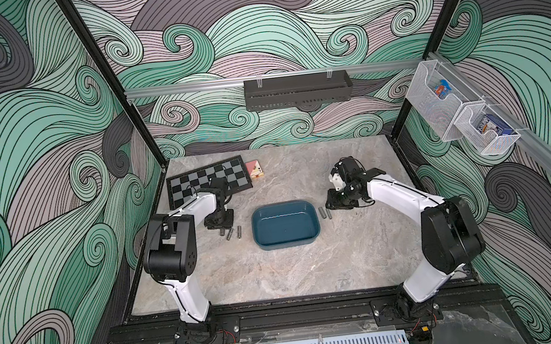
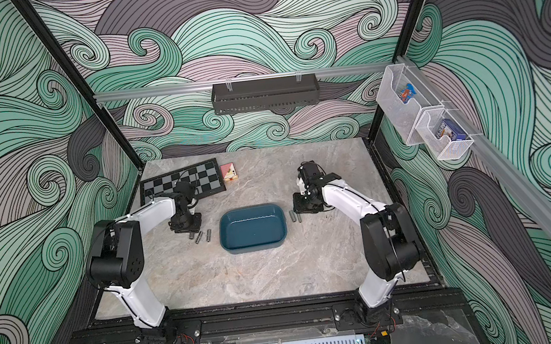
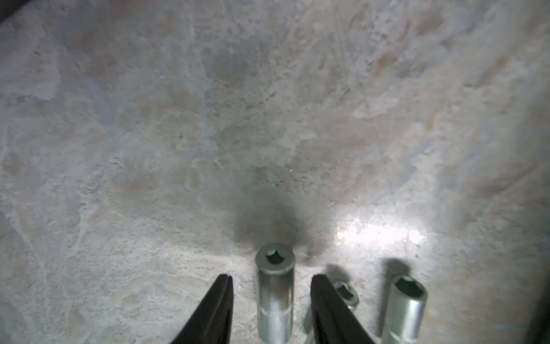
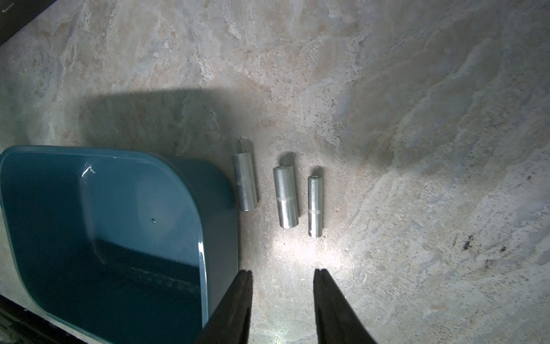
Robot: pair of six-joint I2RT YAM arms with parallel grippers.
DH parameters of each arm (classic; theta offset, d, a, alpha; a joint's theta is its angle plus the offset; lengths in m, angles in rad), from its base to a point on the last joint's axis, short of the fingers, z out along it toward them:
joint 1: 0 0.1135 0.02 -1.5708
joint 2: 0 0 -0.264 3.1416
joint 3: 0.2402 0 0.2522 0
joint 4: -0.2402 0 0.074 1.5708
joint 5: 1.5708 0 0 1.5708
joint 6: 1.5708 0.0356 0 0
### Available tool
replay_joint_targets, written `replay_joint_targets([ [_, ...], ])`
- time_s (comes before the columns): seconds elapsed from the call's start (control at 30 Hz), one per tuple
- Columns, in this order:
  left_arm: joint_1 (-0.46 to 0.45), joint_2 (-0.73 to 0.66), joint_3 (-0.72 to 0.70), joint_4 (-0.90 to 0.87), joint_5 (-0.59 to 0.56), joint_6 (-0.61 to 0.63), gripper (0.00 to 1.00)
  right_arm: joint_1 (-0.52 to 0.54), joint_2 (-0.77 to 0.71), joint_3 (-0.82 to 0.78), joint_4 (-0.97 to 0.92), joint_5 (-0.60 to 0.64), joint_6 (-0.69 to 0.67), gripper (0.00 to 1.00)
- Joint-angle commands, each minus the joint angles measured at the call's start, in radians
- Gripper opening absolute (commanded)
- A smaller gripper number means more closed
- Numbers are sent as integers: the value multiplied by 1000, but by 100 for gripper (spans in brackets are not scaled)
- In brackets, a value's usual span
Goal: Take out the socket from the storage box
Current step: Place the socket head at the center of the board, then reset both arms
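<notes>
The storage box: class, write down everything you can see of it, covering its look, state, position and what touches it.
The storage box is a shallow dark teal tub, apparently glossy plastic, rectangular with rounded corners and a smooth rim. It sits upright and open on the marbled table, near its middle. Nothing lies inside; its floor shows only small marks. Metal sockets lie on the table at both short ends, outside it.

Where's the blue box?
In both top views the box sits in the middle of the table, with sockets lying close on its left and right.
</notes>
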Motion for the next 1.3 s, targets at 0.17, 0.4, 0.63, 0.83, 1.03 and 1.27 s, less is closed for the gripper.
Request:
replay_joint_targets([
  [0.17, 9, -189, 8, -14, 50, -24, 52, -10, -43, -12, -1, 7, -4, 39],
  [0.4, 14, -337, -11, 39, 85, -43, 56, -11, -42, -6, -1, 8, -1, 39],
  [0.63, 18, -584, -157, 332, -3, -78, 72, -18, -76, -11, 34, 73, 11, 46],
  [0.83, 20, -758, -458, 777, -136, -66, 99, -23, -156, -69, 174, 243, 11, 79],
  [1.03, 38, -732, -578, 1002, -208, -18, 99, -27, -254, -276, 541, 412, -100, 95],
  [1.27, 94, -556, -635, 1180, -159, 3, 99, -64, -344, -568, 975, 594, -227, 98],
])
